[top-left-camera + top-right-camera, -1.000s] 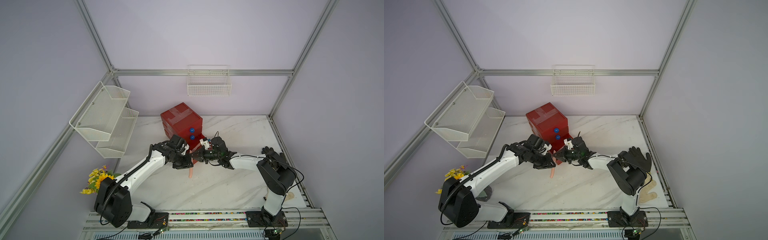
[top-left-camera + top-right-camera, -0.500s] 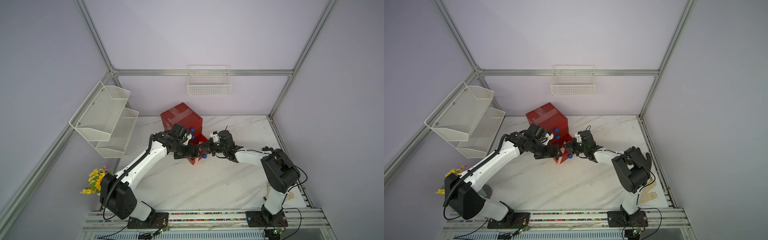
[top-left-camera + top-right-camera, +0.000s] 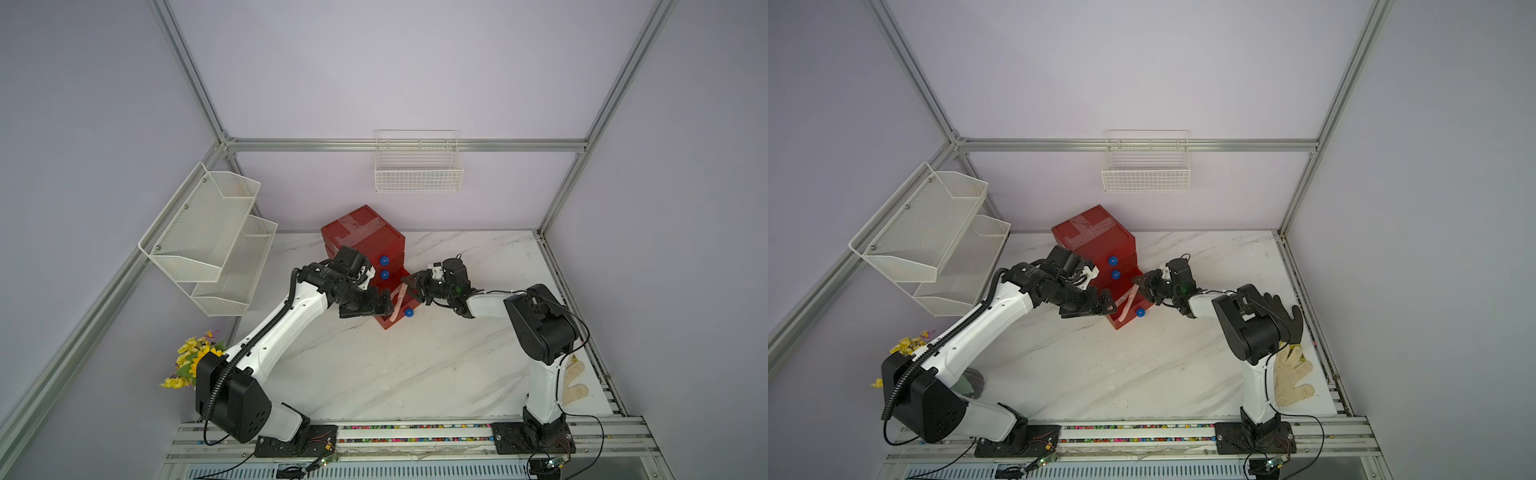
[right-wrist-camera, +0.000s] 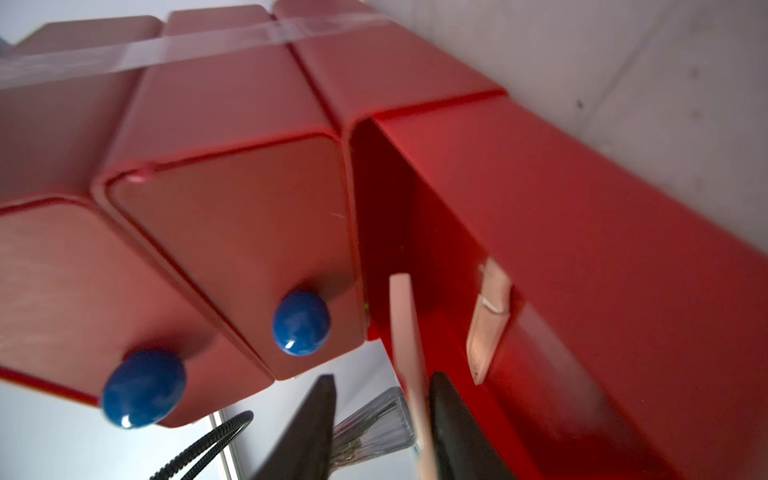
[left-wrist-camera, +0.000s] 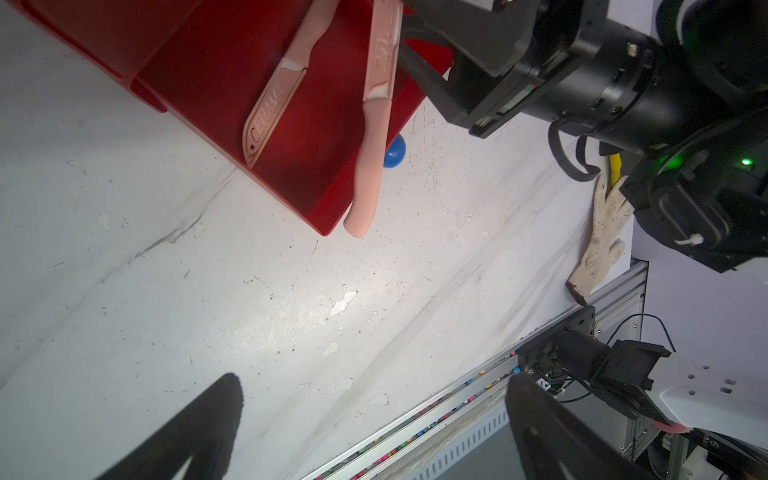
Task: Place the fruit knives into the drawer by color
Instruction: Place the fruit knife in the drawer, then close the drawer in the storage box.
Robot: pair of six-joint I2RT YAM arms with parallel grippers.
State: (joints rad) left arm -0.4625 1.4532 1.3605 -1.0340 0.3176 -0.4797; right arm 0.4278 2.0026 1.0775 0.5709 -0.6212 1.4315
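Salmon-pink pair, kept together by colour: one knife (image 5: 271,109) flat in the open bottom drawer (image 5: 199,70), second knife (image 5: 370,166) overhanging its front lip between your parted right jaws; left jaws gape empty.

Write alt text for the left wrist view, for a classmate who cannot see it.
One salmon-pink plastic fruit knife lies inside the pulled-out red plastic drawer; a second salmon-pink knife overhangs the drawer's front beside its round blue knob, its other end between the parted jaws of the black right gripper. The left gripper hangs open, empty, over the white marble tabletop.
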